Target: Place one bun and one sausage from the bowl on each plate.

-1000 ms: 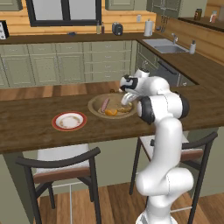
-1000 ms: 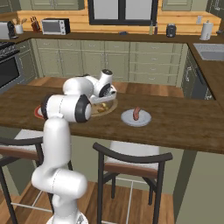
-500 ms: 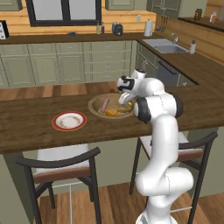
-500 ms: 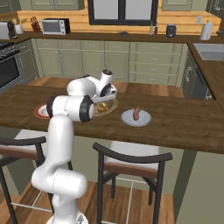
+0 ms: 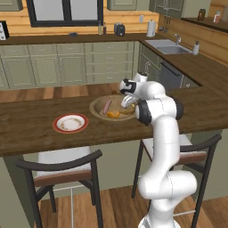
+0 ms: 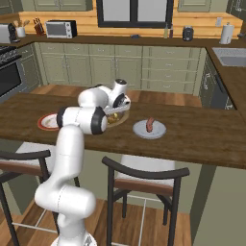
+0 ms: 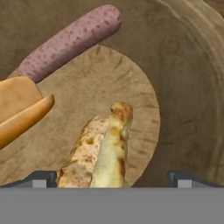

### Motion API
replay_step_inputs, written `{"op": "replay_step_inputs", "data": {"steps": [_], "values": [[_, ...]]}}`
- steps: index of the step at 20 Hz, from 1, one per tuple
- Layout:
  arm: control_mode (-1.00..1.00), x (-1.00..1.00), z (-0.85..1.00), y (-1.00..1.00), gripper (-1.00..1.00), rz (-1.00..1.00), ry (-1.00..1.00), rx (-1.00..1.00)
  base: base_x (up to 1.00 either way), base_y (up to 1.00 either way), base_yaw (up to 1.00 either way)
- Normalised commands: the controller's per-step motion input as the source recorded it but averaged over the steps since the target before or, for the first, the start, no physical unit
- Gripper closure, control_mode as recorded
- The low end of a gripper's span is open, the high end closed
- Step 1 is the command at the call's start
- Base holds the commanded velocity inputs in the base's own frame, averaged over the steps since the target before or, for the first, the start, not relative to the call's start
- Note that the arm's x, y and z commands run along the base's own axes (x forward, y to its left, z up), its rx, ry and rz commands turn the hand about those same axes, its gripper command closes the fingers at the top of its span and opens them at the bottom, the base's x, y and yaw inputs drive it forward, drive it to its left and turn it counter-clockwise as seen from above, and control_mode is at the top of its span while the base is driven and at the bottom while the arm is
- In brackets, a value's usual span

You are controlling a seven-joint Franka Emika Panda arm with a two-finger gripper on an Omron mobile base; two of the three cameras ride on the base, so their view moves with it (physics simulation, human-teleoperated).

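I see my gripper (image 7: 112, 179) low over the bowl (image 5: 99, 105), its fingers (image 7: 43, 178) spread wide and grasping nothing. Between the fingers, just in front, lies a toasted bun (image 7: 98, 151) on the bowl floor. A second bun (image 7: 19, 109) lies at the left of the hand view, and a purple sausage (image 7: 70, 41) lies beyond it, near the bowl wall. The bowl stands on the wooden counter (image 5: 26, 127). The red-rimmed plate (image 5: 70, 123) sits near the bowl on one side. The grey plate (image 6: 149, 129) sits on the other side and carries one sausage (image 6: 150, 123).
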Motion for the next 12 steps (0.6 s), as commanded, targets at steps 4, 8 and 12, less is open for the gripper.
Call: {"op": "replay_step_inputs", "data": {"steps": [4, 8, 12], "values": [[-1.00, 0.01, -0.22, -0.01, -1.00, 0.00, 0.08, 0.00, 0.00, 0.00, 0.00], [-1.00, -0.01, -0.10, 0.00, -1.00, 0.00, 0.12, -0.01, 0.00, 0.00, 0.00], [-1.00, -0.07, -0.02, 0.00, -1.00, 0.00, 0.06, -0.06, 0.00, 0.00, 0.00]]}}
